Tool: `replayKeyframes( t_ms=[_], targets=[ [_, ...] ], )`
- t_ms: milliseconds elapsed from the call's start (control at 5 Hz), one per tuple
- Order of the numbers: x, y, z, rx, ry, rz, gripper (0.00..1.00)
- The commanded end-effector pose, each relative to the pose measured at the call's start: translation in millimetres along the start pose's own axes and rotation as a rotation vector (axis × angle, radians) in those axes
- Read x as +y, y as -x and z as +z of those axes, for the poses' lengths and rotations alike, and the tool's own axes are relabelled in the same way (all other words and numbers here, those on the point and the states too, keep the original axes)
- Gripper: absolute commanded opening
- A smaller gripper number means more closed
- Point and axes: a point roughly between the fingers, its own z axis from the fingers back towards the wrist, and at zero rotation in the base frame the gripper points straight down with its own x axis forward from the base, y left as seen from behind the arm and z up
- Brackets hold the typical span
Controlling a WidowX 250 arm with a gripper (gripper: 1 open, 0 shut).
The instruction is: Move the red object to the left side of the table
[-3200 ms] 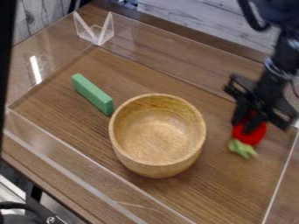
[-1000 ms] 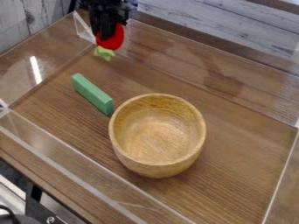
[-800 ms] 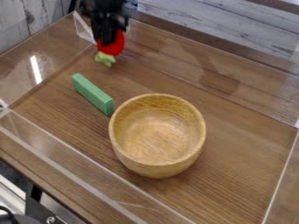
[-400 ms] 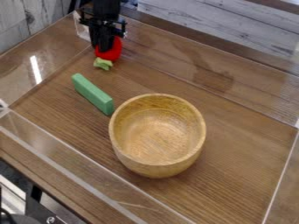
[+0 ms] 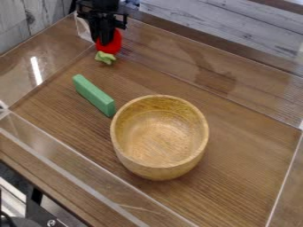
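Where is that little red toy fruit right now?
The red object is at the far left of the table, in the gripper, beyond the green block and near the clear back wall.

Red object [image 5: 108, 42] shows bright red with a green leafy tip; the gripper [image 5: 105, 35] over it is black; the block [image 5: 94, 94] is plain green; the bowl [image 5: 160, 136] is pale honey wood, faintly ringed inside; the table [image 5: 225, 80] runs brown — dark wood-grain streaks — behind clear, glinting walls [image 5: 71, 168].
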Motion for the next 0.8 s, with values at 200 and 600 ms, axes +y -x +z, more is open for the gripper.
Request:
replayKeyframes(
  t_ms=[200,600],
  targets=[
    [6.0,-1.3,39.5,-0.08,0.004,-0.029,0.0],
    [12.2,9.9,53.8,-0.105,0.048,0.015,0.0]
  ],
)
